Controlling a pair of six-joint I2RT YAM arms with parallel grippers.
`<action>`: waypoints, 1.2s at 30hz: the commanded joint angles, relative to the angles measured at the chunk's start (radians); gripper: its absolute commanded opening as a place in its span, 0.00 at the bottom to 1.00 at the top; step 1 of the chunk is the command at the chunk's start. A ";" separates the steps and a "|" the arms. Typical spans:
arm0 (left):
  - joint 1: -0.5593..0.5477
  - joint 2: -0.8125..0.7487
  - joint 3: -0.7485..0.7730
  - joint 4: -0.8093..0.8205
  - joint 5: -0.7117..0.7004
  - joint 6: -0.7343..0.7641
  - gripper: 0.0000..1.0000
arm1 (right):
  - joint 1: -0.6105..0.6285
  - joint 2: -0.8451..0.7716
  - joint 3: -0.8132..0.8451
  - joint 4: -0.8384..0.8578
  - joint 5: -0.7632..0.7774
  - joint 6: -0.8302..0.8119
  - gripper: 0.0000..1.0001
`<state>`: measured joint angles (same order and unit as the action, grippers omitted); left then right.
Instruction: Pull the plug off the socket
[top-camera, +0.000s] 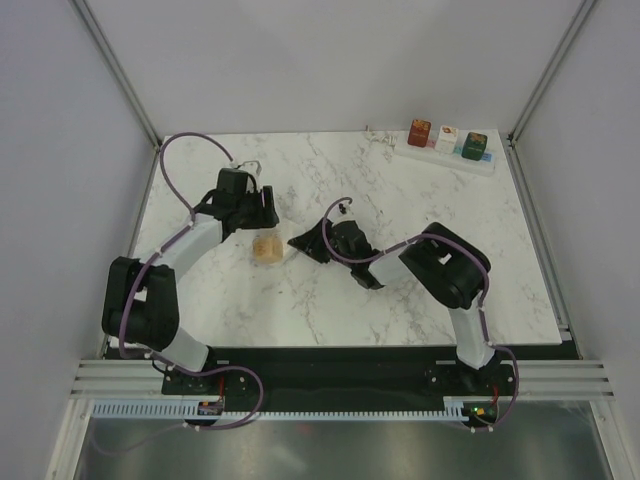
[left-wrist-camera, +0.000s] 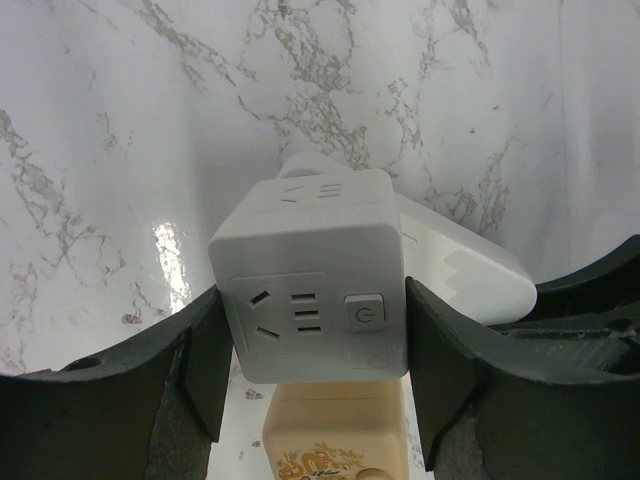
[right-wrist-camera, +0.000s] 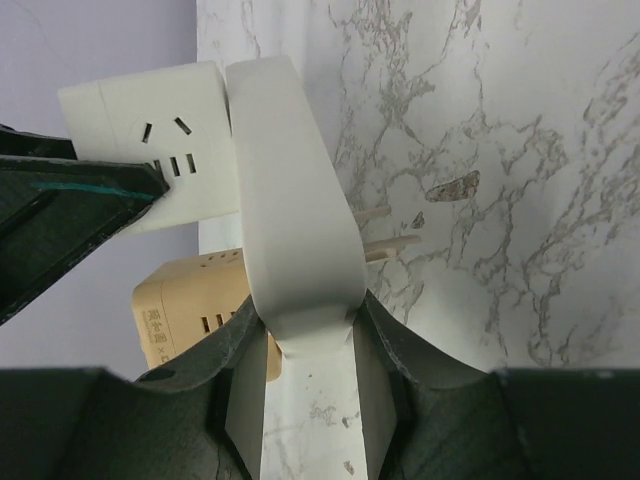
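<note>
The long white power strip (top-camera: 489, 165) lies at the far right of the table, far from both grippers. A red cube (top-camera: 419, 132), a white cube (top-camera: 446, 138) and a green cube (top-camera: 475, 146) stand on it. My left gripper (top-camera: 256, 207) (left-wrist-camera: 312, 350) is shut on a white cube socket (left-wrist-camera: 310, 290), one finger on each side. My right gripper (top-camera: 304, 243) (right-wrist-camera: 305, 340) is shut on a flat white plug (right-wrist-camera: 290, 200) right beside that cube (right-wrist-camera: 150, 130). The plug's metal prongs (right-wrist-camera: 385, 250) are bare and point away from the cube. The plug also shows in the left wrist view (left-wrist-camera: 465, 270).
A beige cube socket (top-camera: 267, 249) (left-wrist-camera: 335, 430) (right-wrist-camera: 185, 310) hangs above the marble table (top-camera: 400, 290) just below and between the two grippers. White walls and metal frame posts close in the table on the left, right and back.
</note>
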<state>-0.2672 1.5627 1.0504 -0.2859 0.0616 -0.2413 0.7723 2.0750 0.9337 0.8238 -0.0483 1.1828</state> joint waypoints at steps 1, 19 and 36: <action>0.012 -0.081 -0.041 0.063 0.334 0.019 0.02 | -0.039 0.026 -0.032 -0.157 0.160 -0.011 0.00; -0.127 -0.070 -0.016 -0.036 0.160 0.156 0.02 | -0.160 0.071 -0.102 0.041 -0.038 0.083 0.00; -0.121 -0.139 -0.045 0.002 0.216 0.203 0.02 | -0.180 0.046 -0.115 0.005 -0.022 0.077 0.00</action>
<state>-0.4164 1.4998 1.0336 -0.2432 -0.0105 -0.1200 0.6563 2.1033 0.8307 0.9718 -0.2771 1.2709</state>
